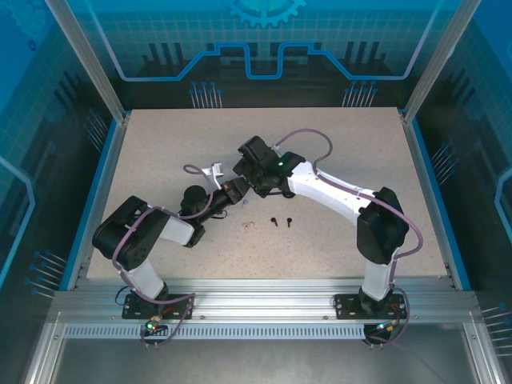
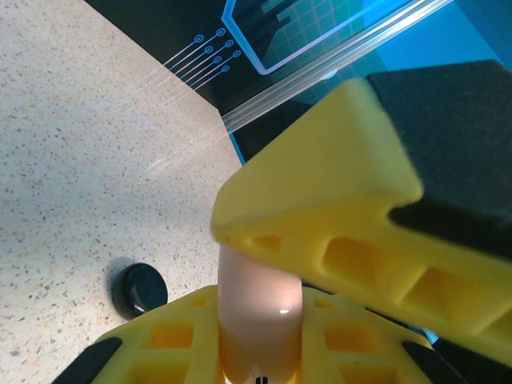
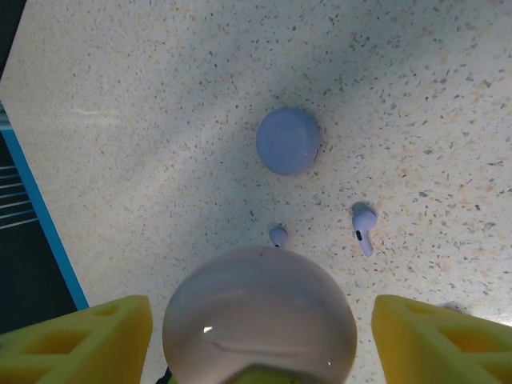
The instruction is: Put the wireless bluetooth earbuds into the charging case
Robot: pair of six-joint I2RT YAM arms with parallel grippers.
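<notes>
Claws differ: left claw (image 2: 254, 276) clamped on pink case (image 2: 260, 316), right claw (image 3: 262, 336) spread apart (lavender earbuds (image 3: 364, 226) beneath)

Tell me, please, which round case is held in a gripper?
The pink case, clamped in the left gripper; the lavender case and the black case lie free on the table.

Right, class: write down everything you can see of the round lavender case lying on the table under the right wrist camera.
The lavender case is a small round disc, smooth and matte like plastic, and it looks shut, with no seam or opening showing. It lies flat on the speckled table with a soft shadow along its edge. Only the table touches it. The two lavender earbuds lie apart from it, nearer the camera.
</notes>
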